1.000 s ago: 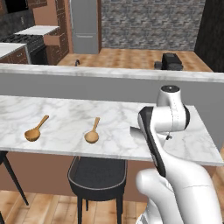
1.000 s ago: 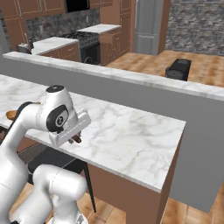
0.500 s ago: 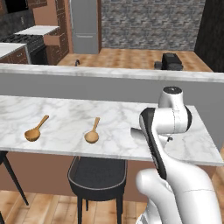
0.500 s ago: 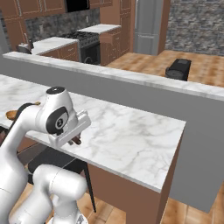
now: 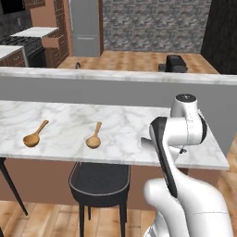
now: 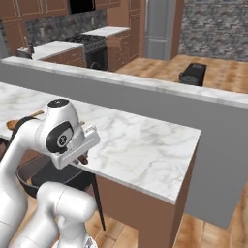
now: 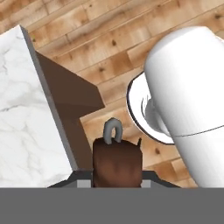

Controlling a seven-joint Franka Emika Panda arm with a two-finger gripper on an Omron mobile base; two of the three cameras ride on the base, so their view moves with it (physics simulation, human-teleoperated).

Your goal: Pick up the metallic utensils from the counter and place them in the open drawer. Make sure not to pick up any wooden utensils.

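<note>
The dark brown-handled utensil (image 7: 117,158), a grey metal loop at its end, sits between the fingers of your gripper (image 7: 117,176), which is drawn in narrow around it, so one of the metallic pieces is in hand and you are in the carry step. In the right base view the gripper (image 6: 83,158) hangs at the near edge of the marble counter (image 6: 140,145), pointing down past it toward the wooden floor (image 7: 109,48). A brown panel (image 7: 70,94) lies under the slab, but you cannot tell from here whether it is the open drawer. Next, I judge, you need to find that drawer, bring the utensil over its opening and only then let go. Both wooden spoons (image 5: 34,137) (image 5: 94,138) lie well apart on the counter; leave them alone.
</note>
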